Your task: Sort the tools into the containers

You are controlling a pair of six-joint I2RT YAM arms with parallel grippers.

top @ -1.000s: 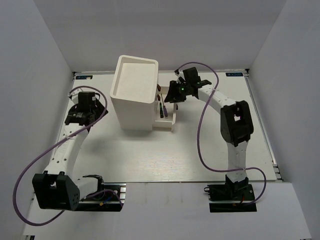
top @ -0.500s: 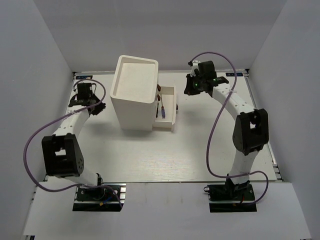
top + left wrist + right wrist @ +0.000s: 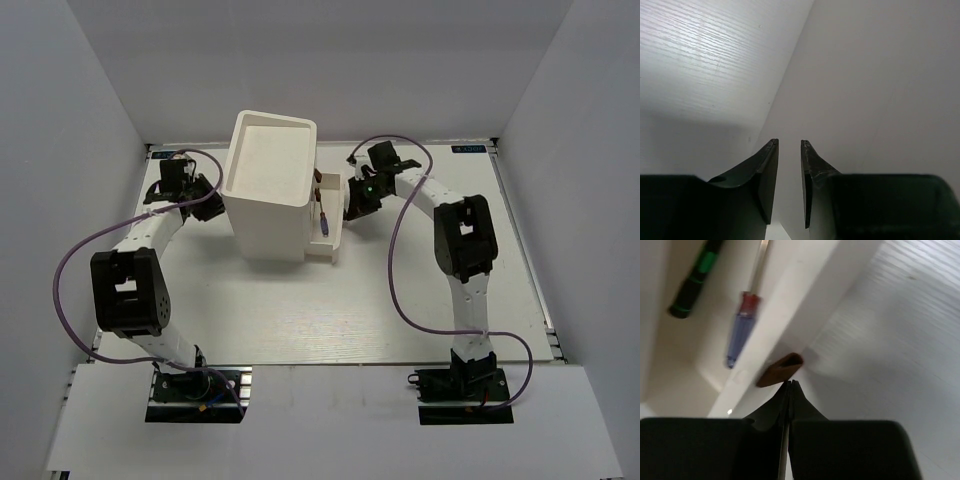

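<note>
- The tall white box [image 3: 268,190] stands mid-table, with a shallow drawer [image 3: 325,257] pulled out on its right side.
- Inside the drawer lie a green-and-black screwdriver [image 3: 692,282] and a blue-purple screwdriver [image 3: 742,330] with a red collar.
- The right gripper [image 3: 789,386] is pinched closed and empty, its tips at the drawer's brown knob [image 3: 781,370].
- The left gripper [image 3: 789,145] is narrowly parted and empty beside the box's left wall.

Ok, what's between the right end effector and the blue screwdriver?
The drawer's white wall and its brown knob, seen in the right wrist view; the right end effector sits outside, the blue screwdriver inside.
</note>
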